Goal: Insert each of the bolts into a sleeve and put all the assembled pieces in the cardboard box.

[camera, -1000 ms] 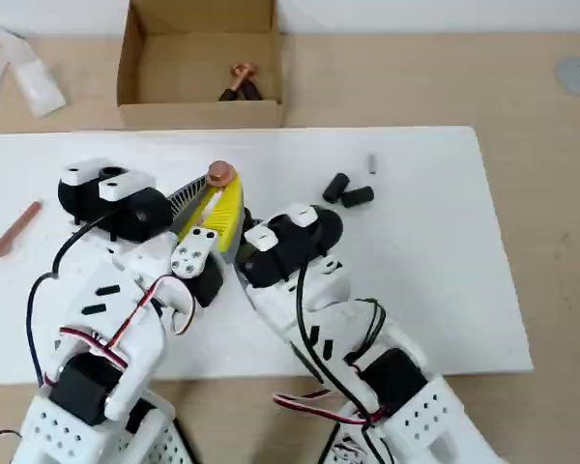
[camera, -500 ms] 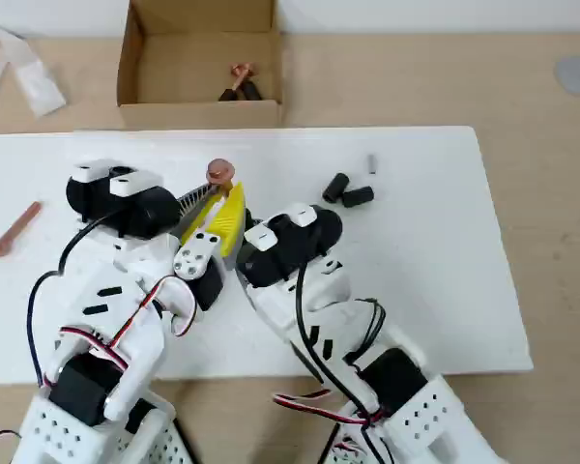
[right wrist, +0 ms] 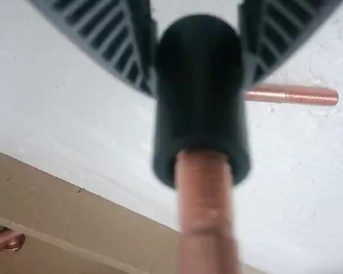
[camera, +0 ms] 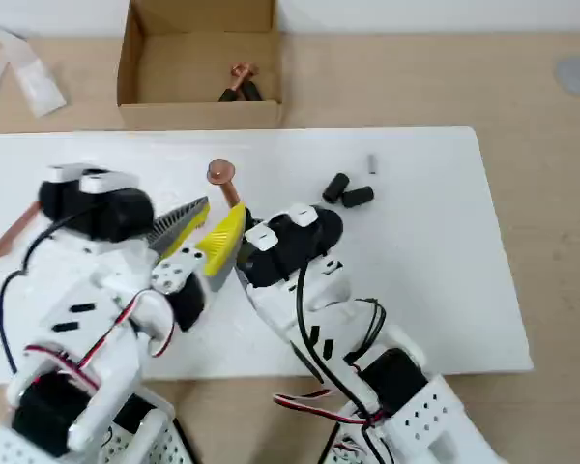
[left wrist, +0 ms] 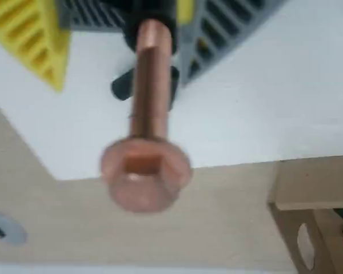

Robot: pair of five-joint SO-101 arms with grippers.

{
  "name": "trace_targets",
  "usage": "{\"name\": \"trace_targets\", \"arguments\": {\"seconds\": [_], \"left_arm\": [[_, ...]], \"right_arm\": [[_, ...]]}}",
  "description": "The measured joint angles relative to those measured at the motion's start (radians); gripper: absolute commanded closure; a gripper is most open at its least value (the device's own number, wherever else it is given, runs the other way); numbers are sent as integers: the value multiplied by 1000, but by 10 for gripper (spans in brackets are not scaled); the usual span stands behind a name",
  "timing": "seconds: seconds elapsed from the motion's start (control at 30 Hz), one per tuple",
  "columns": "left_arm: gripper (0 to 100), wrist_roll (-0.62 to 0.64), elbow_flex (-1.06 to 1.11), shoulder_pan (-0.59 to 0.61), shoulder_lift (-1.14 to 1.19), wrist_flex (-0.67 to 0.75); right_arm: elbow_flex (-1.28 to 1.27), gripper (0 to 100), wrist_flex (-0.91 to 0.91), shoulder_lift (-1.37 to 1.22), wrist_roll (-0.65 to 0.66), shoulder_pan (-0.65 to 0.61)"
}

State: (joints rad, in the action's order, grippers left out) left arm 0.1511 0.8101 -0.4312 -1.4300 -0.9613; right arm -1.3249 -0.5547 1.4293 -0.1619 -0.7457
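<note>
I hold the sleeve [right wrist: 199, 103] clamped in the right end effector [right wrist: 199, 34], bolt [left wrist: 151, 97] seated, ready to box; left end effector [camera: 224, 206] gapes empty.

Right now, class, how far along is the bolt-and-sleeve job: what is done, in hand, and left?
Done: two assembled pieces lie in the cardboard box. In hand: the right hand grips a sleeve with a bolt pushed into it, not yet boxed; the left hand is open. Left: two loose bolts and two loose sleeves lie on the white board.
</note>
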Motion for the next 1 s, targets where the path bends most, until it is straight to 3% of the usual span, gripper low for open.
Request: {"name": "trace_targets", "arguments": {"seconds": [0.33, 0.5, 0.77, 0.87, 1.0], "left_arm": [[858, 23, -330, 0, -11, -212], [858, 23, -425, 11, -11, -245], [858, -69, -431, 258, 98, -250], [858, -91, -404, 393, 178, -250], [858, -140, -347, 473, 293, -250]], "right_arm": [[2, 989, 167, 2, 104, 2], [2, 989, 233, 2, 104, 3], [2, 989, 241, -21, 104, 64], [51, 989, 241, -143, 98, 114], [269, 989, 241, -411, 38, 196]]}}
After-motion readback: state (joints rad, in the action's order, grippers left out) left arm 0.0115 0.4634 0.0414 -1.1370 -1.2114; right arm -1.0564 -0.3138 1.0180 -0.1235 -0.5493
